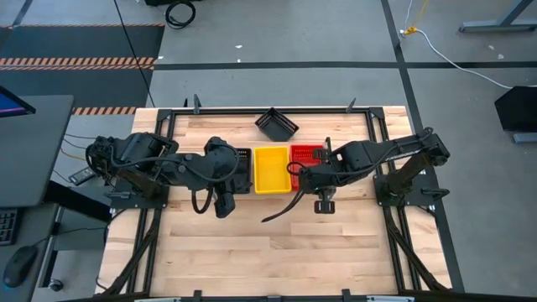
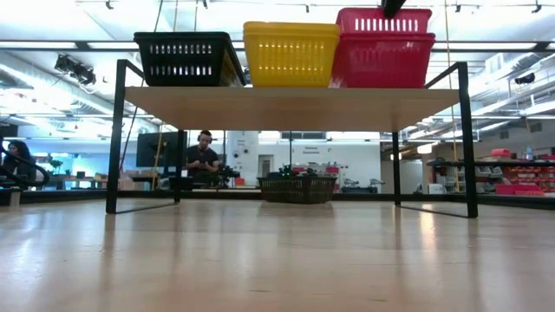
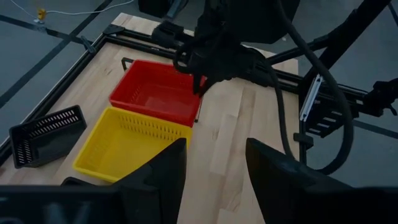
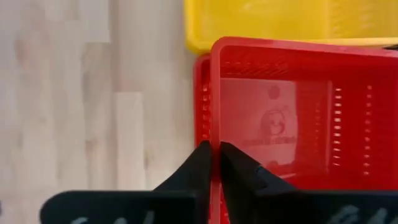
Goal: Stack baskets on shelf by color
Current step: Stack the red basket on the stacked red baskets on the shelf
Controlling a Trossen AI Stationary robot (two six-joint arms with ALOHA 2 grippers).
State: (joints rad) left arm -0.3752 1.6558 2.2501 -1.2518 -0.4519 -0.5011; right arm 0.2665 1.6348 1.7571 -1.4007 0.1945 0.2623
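Note:
On the shelf (image 2: 286,106) stand a black basket (image 2: 186,56), a yellow one (image 2: 290,54) and a red stack: an upper red basket (image 2: 384,19) set into a lower one (image 2: 381,61). My right gripper (image 4: 214,158) is shut on the upper red basket (image 4: 298,112), above the shelf's right end (image 1: 299,173). My left gripper (image 3: 214,174) is open and holds nothing; it hangs at the shelf's near side, by the black basket (image 1: 243,158). A loose black basket (image 1: 277,124) lies tilted on the table beyond the shelf. My right gripper pinches the upper red basket's near side wall at its rim (image 4: 214,134), one finger (image 4: 239,168) inside the basket and one (image 4: 196,165) outside. The fingers come slanting down from the table's right. The basket sits upright in the lower red basket (image 4: 200,93), slightly offset from it.
Black frame rails (image 1: 168,126) run along the table's sides. Bare wood (image 1: 277,252) stretches between shelf and near edge. Cables (image 1: 281,210) hang from both arms. A person (image 2: 204,156) sits in the room far behind the table.

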